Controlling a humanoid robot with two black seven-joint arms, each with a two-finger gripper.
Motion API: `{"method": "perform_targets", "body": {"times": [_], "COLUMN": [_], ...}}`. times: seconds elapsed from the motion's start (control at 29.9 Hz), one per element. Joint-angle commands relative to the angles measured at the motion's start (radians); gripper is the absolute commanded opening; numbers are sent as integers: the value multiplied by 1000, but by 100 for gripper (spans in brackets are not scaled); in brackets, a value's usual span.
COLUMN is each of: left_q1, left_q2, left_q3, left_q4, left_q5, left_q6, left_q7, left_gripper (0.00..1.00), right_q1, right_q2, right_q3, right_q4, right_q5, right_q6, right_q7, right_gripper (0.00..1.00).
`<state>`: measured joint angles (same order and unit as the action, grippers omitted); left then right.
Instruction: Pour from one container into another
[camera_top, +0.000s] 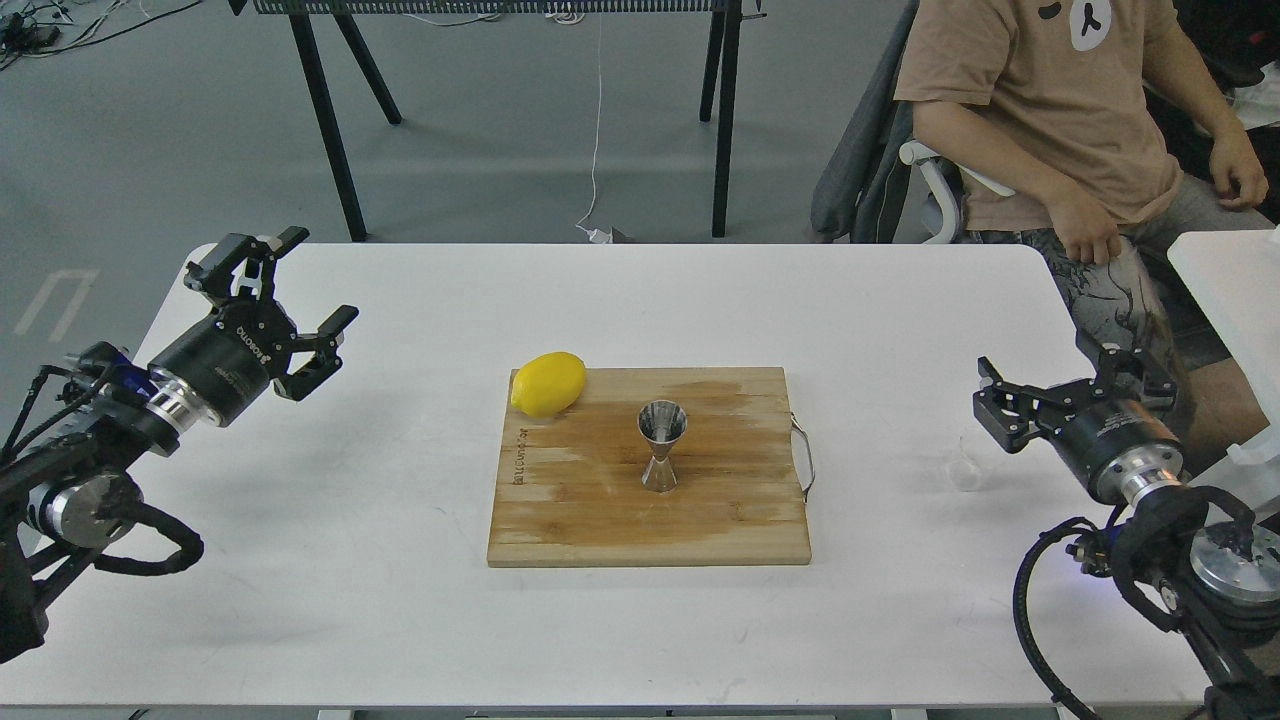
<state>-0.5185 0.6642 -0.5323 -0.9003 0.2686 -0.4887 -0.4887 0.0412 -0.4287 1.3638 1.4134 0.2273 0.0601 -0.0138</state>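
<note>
The steel hourglass jigger (662, 445) stands upright in the middle of the wooden cutting board (600, 520). At the table's right side, a faint clear glass cup (966, 466) stands on the white surface. My right gripper (1060, 385) hovers open just above and to the right of the cup, not touching it, with nothing between its fingers. Far off at the left edge of the table, my left gripper (298, 290) is raised and open, also holding nothing.
A yellow lemon (548, 383) lies on the board's far left corner. A metal handle (806, 455) sticks out of the board's right side. A seated person (1060, 120) is behind the table's far right corner, and a second white table (1225, 290) stands at the right.
</note>
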Motion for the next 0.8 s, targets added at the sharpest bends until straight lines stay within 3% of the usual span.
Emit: {"method": "perform_targets", "body": {"times": [0.0,0.07,0.2,0.77], "left_q1": [0,0,0,3], "left_q2": [-2,-2,-3,-3], "left_q3": [-1,-2,-3,-5], "left_q4": [0,0,41,51], "left_q5": [0,0,-3,-42], "left_q6": [0,0,0,0], "left_q7": [0,0,0,0], "left_gripper": [99,99,99,99], "right_q1": [69,107,180,193], "right_q2": [-27,-28,-12,82], "right_q3": [14,18,9,24], "right_q4": [-36,-121,-298,-361], "right_q5": [-192,-192,-187,-169], "right_q6": [269,429,429,429], "right_q7": [-8,-26,-32,-15], "right_gripper": [99,99,99,99]}}
